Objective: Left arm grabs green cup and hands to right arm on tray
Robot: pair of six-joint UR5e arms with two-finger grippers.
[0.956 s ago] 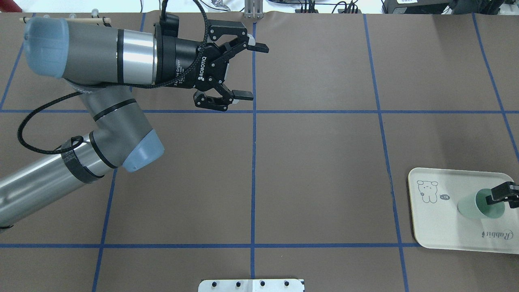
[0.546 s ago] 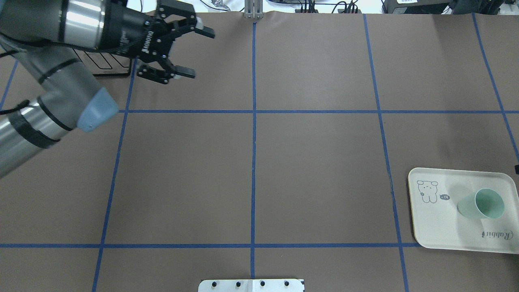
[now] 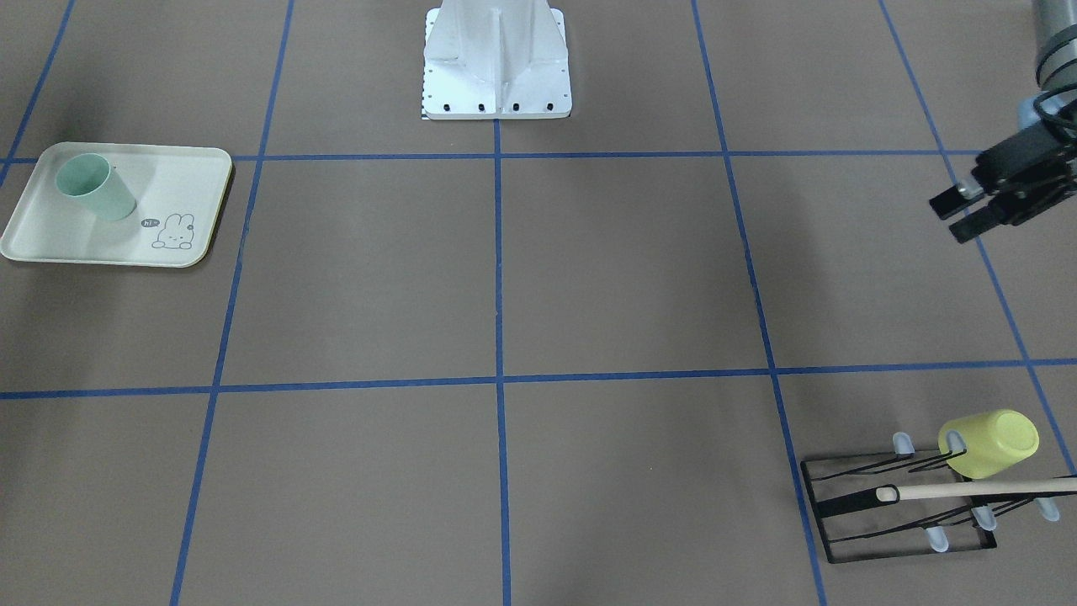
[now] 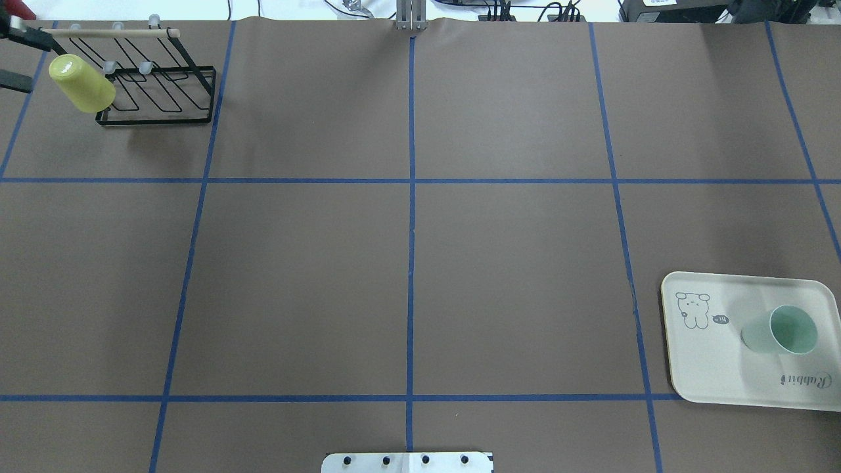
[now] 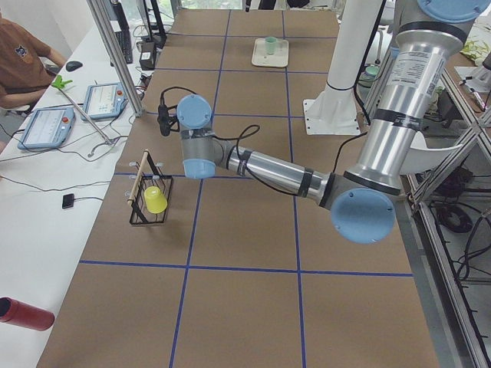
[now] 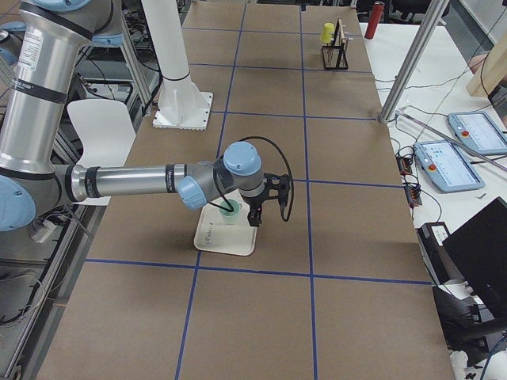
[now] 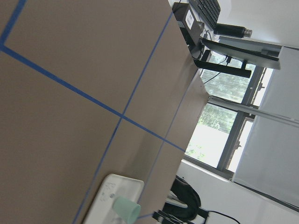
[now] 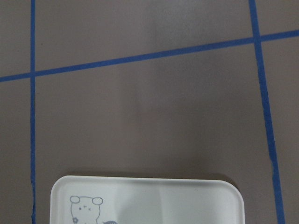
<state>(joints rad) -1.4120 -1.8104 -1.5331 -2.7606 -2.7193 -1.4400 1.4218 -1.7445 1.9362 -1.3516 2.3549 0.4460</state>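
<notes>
Looking down on a wide brown table (image 4: pixel 512 263) gridded with blue tape. Showing the left arm (image 5: pixel 268 170) stretched high near one end of it and the right arm (image 6: pixel 135 180) reaching over the other end, well apart. Finding a cream tray (image 4: pixel 709 368) with a rabbit drawing at the right arm's end, and a black wire rack (image 4: pixel 158 98) at the left arm's end, carrying a yellow cup (image 4: pixel 82 84) upside down on a peg.

Locating the green cup (image 4: pixel 782 330) standing upright on the tray, mouth up, at the end away from the rabbit; judging the task as good as done.

Showing the left gripper (image 3: pixel 949 217) spread wide and holding nothing. Glimpsing the right gripper (image 6: pixel 257 214) just beside the cup in the side view only, its fingers parted.

Judging the cup light, stiff, smooth and slippery; suggesting a gentle pinch across its wall just below the rim.
</notes>
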